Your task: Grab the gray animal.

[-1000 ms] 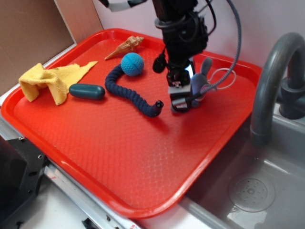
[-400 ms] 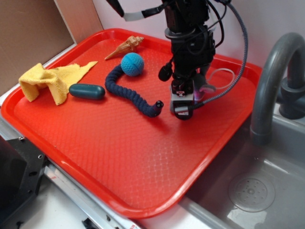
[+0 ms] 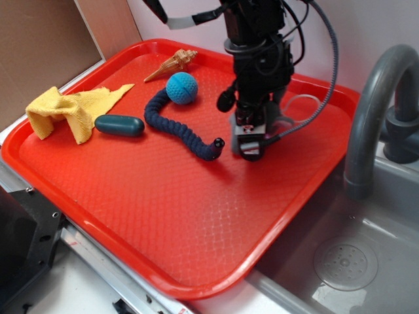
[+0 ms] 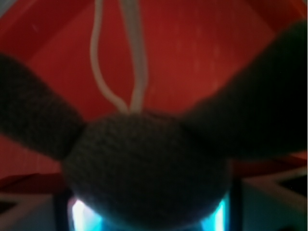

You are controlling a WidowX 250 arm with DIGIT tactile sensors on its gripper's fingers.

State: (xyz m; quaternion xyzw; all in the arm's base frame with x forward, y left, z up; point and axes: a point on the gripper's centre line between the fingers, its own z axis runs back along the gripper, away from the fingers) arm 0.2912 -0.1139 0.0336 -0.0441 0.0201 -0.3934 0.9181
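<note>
The gray animal (image 4: 144,168) is a knitted plush that fills the wrist view. Its two long ears spread left and right, and its white cord loop (image 4: 137,72) trails away over the red tray (image 4: 202,57). My gripper (image 3: 252,145) is lowered straight over it at the tray's back right. In the exterior view only a sliver of the gray animal (image 3: 283,120) and the cord loop (image 3: 308,99) show behind the arm. The gripper (image 4: 149,214) is open, its fingers standing on either side of the toy's head, close against it.
On the red tray (image 3: 163,216) lie a dark navy rope snake (image 3: 180,129) just left of the gripper, a blue ball (image 3: 181,87), a cone shell (image 3: 173,63), a teal capsule (image 3: 119,125) and a yellow cloth (image 3: 69,110). A sink with a gray faucet (image 3: 373,104) is on the right.
Over the last second the gripper has stayed over the gray animal, now covering most of it. In the last half second it has barely moved.
</note>
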